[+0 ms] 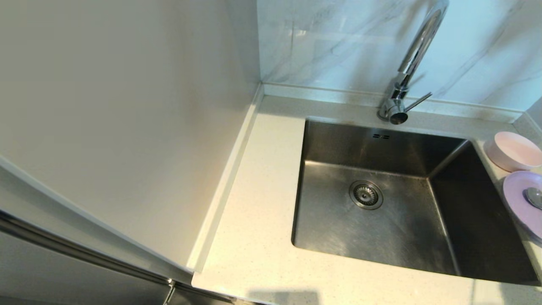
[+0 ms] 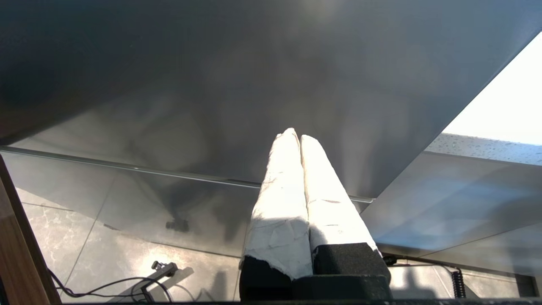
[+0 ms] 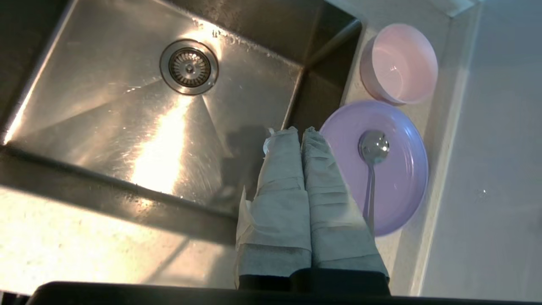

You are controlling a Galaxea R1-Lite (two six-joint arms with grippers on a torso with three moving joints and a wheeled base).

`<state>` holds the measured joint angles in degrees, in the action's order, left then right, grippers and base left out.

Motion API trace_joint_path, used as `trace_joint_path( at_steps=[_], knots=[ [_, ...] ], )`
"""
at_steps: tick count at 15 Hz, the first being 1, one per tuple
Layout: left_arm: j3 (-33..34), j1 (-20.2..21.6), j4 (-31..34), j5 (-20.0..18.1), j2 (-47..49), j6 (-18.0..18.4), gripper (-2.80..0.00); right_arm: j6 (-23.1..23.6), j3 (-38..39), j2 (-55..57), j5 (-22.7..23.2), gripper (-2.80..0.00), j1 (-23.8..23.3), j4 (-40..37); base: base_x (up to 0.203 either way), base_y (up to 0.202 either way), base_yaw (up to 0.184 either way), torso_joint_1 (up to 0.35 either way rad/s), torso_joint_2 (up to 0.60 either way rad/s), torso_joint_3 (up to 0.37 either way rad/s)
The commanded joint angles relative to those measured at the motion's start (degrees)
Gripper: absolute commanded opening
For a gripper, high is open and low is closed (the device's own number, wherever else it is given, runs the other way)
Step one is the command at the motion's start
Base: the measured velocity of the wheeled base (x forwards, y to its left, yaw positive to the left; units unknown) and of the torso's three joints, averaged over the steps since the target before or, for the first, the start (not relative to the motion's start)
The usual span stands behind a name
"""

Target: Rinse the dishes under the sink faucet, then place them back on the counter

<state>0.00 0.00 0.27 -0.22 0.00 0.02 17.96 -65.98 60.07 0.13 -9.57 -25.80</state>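
A: What do we see nearest to us?

B: We see the cream table (image 1: 254,237), and the steel sink (image 1: 338,228) is set into it. Its drain strainer (image 1: 366,195) is in the middle of the floor of the basin.

A: Where are the dishes?

B: They stand on the table at the right of the sink. The lilac plate (image 3: 398,169) is nearer, with the metal spoon (image 3: 372,148) lying on it. The pink bowl (image 3: 400,63) stands just beyond the plate, upright.

A: And our arms?

B: The right gripper (image 3: 296,131) hangs above the right edge of the sink, just beside the plate, and its fingers are pressed together and hold nothing. The left gripper (image 2: 295,135) is low, in front of a dark cabinet panel (image 2: 211,84), fingers also closed and empty.

A: And farthest?

B: The chrome faucet (image 1: 408,63) stands behind the sink, before the marble wall (image 1: 330,42).
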Motion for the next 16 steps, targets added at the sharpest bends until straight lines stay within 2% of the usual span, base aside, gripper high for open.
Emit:
trace_joint_path(
  at_steps=[1,5,10,12,16],
  knots=[
    [0.0,0.0,0.0,0.0,0.0,0.0,-2.80,-1.4,4.8,-9.8,-1.0,-2.80,3.0,0.0,0.000,0.000,0.000,0.000,0.00,0.000],
    [0.0,0.0,0.0,0.0,0.0,0.0,-2.80,-4.1,19.0,-25.9,-1.2,-2.80,9.5,1.3,0.000,0.000,0.000,0.000,0.00,0.000],
    [0.0,0.0,0.0,0.0,0.0,0.0,-2.80,-3.4,32.5,-42.4,-1.1,-2.80,16.1,2.4,0.000,0.000,0.000,0.000,0.00,0.000],
    [0.0,0.0,0.0,0.0,0.0,0.0,-2.80,-3.6,35.5,-44.3,-1.1,-2.80,17.9,4.1,0.000,0.000,0.000,0.000,0.00,0.000],
    [0.0,0.0,0.0,0.0,0.0,0.0,-2.80,-3.8,42.2,-44.3,-1.1,-2.80,18.3,12.3,0.000,0.000,0.000,0.000,0.00,0.000]
  ],
)
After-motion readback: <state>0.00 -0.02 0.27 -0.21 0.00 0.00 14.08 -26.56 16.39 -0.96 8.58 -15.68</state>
